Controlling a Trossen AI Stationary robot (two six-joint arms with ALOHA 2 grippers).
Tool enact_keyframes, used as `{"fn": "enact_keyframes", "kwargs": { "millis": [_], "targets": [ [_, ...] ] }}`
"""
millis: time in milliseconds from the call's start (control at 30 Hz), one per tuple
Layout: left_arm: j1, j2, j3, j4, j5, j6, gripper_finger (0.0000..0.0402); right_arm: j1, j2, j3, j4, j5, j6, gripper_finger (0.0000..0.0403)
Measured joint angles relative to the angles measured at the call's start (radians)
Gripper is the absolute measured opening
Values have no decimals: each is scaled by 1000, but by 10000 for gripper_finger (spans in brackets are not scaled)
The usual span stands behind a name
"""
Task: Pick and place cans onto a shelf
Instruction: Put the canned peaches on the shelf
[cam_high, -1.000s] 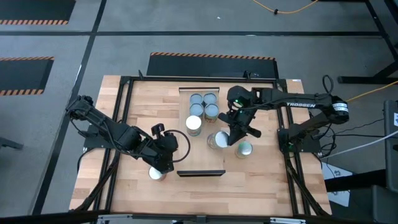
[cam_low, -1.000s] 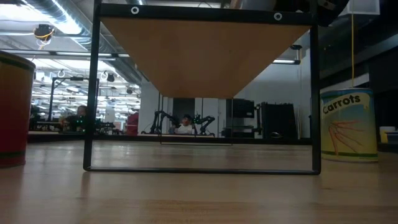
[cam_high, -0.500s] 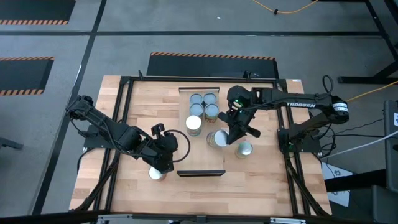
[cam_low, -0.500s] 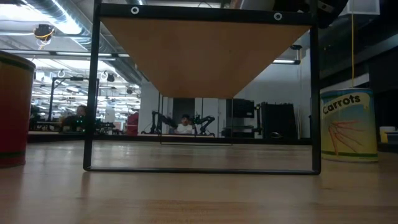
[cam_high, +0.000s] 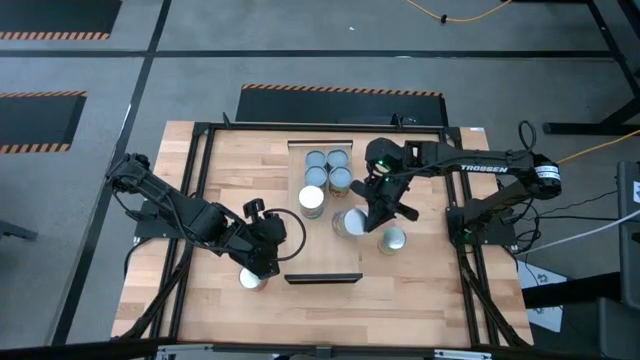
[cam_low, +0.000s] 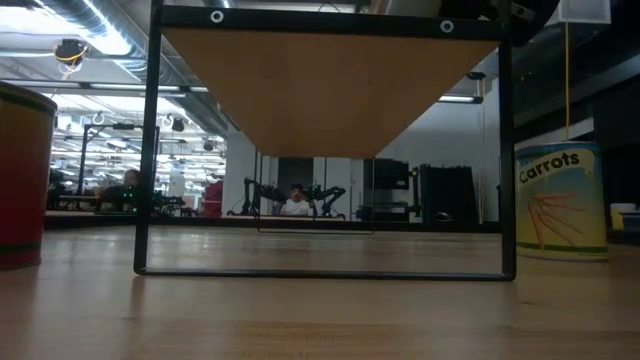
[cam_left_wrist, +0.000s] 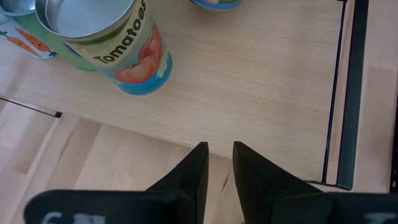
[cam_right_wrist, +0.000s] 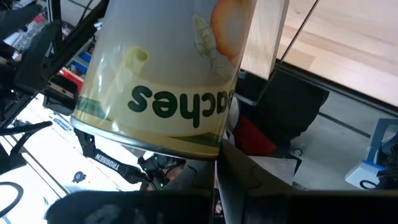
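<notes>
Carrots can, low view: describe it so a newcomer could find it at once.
Start at the shelf's black frame filling the low view. Just outside its right post, a can stands upright on the wooden table. Unlike the red can at the left edge, it has a pale label reading Carrots.

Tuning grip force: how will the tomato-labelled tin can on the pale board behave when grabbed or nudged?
The silver tin can with the Tomatoes label looks closed by a flat lid: may be empty and light, or full and heavier. Metal wall likely stiff, though dentable. Standing upright on the light-wood shelf board, it should slide, not roll.
</notes>
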Motion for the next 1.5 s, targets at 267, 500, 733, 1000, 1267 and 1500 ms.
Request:
{"fn": "enact_keyframes", "kwargs": {
  "millis": [267,500,733,1000,1267,1500],
  "targets": [
    [0,0,0,0,0,0,66,5,0,0,0,30,-9,29],
    [0,0,0,0,0,0,66,7,0,0,1,49,-12,63],
    [0,0,0,0,0,0,66,7,-1,0,12,54,-84,66],
    [0,0,0,0,-1,0,66,15,-64,-1,-14,-12,-294,66],
    [0,0,0,0,-1,0,66,91,-262,-1,-198,295,-524,66],
    [0,0,0,2,-1,0,66,297,-334,-1,-194,685,-810,66]
  ]
}}
